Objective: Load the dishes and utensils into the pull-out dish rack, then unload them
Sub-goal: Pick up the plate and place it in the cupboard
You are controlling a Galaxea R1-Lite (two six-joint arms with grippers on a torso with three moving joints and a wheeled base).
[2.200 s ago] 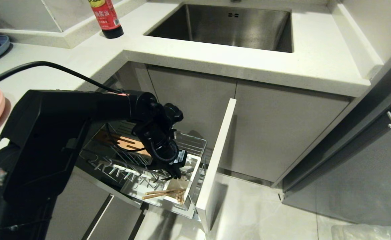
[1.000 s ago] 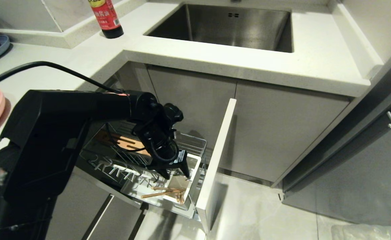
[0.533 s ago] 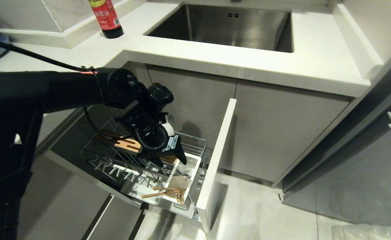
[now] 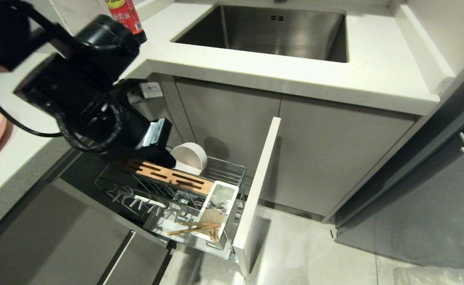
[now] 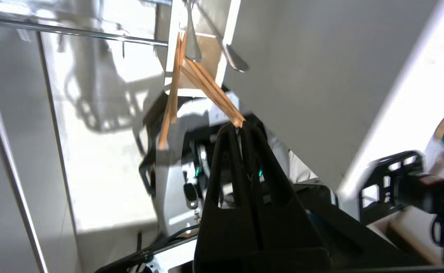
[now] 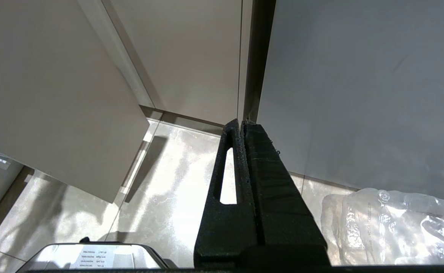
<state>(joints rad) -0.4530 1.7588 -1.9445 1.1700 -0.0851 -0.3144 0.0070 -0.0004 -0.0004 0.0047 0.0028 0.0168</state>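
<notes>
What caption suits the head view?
Left arm raised above the pull-out dish rack, where chopsticks, spoon and bowl sit loaded.

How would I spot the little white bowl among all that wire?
Find the steel sink, then drop to the pulled-out wire dish rack below the counter. The cream-white bowl stands on edge at the rack's back, behind the slotted wooden board: the only round, plain white thing there.

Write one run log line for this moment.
left gripper: shut, empty, above rack | chopsticks: in caddy | bowl: in rack | right gripper: shut, parked
</notes>
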